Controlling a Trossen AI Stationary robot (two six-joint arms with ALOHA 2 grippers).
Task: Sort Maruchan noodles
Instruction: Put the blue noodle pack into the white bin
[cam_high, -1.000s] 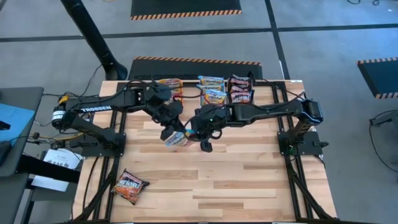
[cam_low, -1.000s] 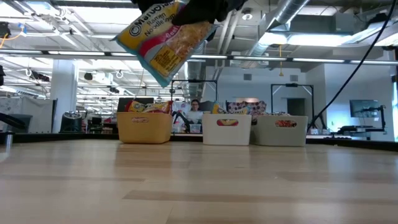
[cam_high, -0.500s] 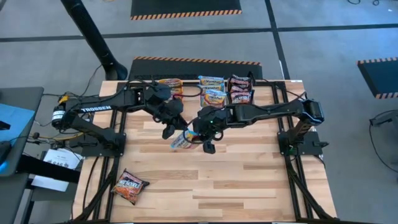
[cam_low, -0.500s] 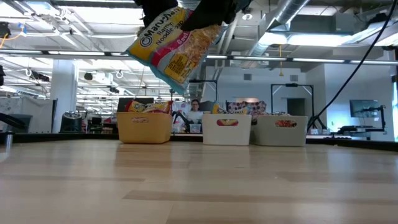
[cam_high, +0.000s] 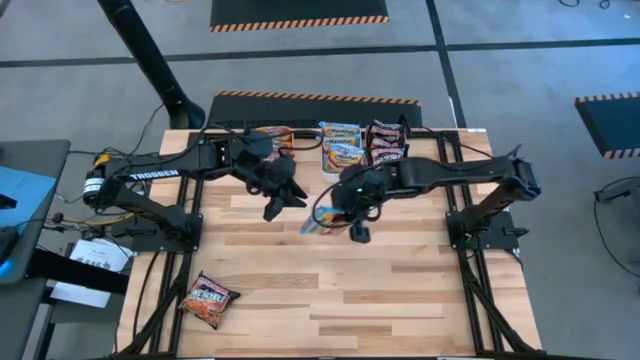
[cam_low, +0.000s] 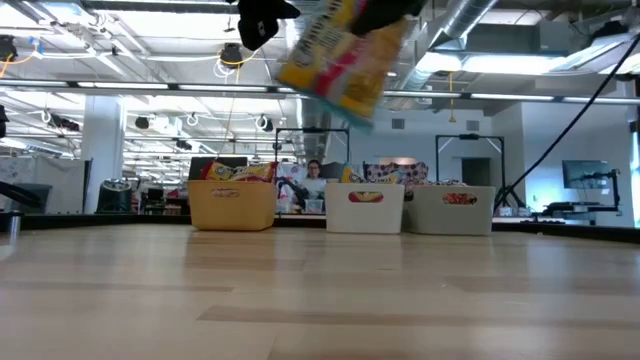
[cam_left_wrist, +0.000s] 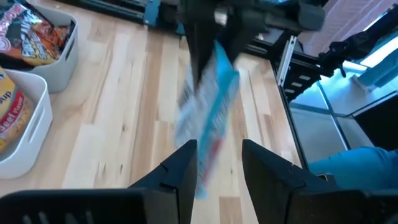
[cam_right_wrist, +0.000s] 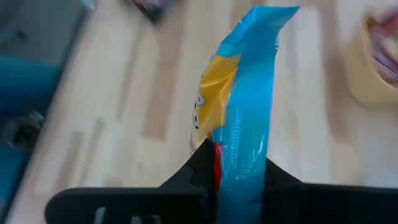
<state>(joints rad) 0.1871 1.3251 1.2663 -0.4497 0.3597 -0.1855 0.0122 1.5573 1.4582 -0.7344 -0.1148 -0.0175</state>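
A Maruchan noodles packet (cam_right_wrist: 239, 93), light blue with yellow and pink print, hangs high above the table's middle (cam_low: 340, 50), with my right gripper (cam_right_wrist: 233, 165) shut on it. My left gripper (cam_left_wrist: 217, 152) stands open just to the left of it (cam_high: 285, 198), its fingers short of the packet's near end without touching. A second, orange-red packet (cam_high: 209, 299) lies flat near the table's front left corner. My right gripper pinches the packet between its two fingers at one edge (cam_right_wrist: 235, 155); the wrapper shows edge-on between the fingers (cam_right_wrist: 200, 163). The packet is lifted clear of the table and hangs tilted below and to the left of the gripper (cam_low: 385, 10).
Three small bins stand in a row at the table's far edge: orange (cam_high: 272, 138), white (cam_high: 340, 145) and grey (cam_high: 387, 143), each with packets inside. The bare wooden tabletop (cam_high: 350, 290) stretches across the near half.
My left gripper has opened and let go of the packet. My right gripper has carried the packet toward the table's right edge, away from the left gripper, and the packet has swung and turned in its hold while staying high above the table.
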